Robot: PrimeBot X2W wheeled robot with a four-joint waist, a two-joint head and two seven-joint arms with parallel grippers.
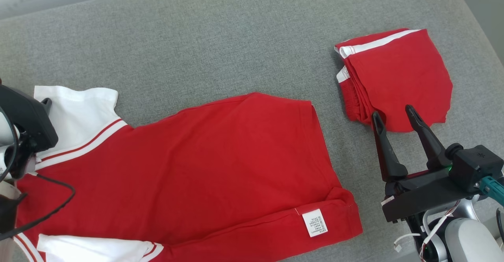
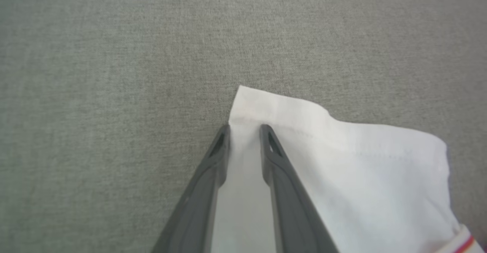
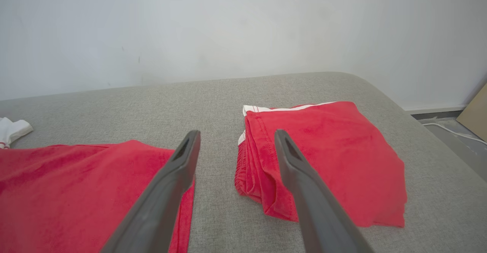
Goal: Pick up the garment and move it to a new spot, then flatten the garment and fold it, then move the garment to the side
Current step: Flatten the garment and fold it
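Observation:
The garment [image 1: 216, 155] is a red shirt with white sleeves, spread flat on the grey padded surface [image 1: 220, 37], its hem and a white label [image 1: 315, 222] toward the right. In the left wrist view my left gripper [image 2: 245, 131] straddles the corner of a white sleeve [image 2: 342, 161]. Its jaws are narrowed, with a gap and flat cloth still between them. My right gripper [image 1: 393, 112] hovers open beyond the hem, holding nothing. The right wrist view has the right gripper [image 3: 236, 133] over bare surface, the garment [image 3: 76, 184] to its left.
A second red garment [image 1: 401, 73], folded with white trim, lies at the right; the folded garment [image 3: 327, 150] is just ahead of my right fingers. The surface's right edge [image 3: 426, 131] drops to the floor, and a pale wall [image 3: 228, 28] stands behind it.

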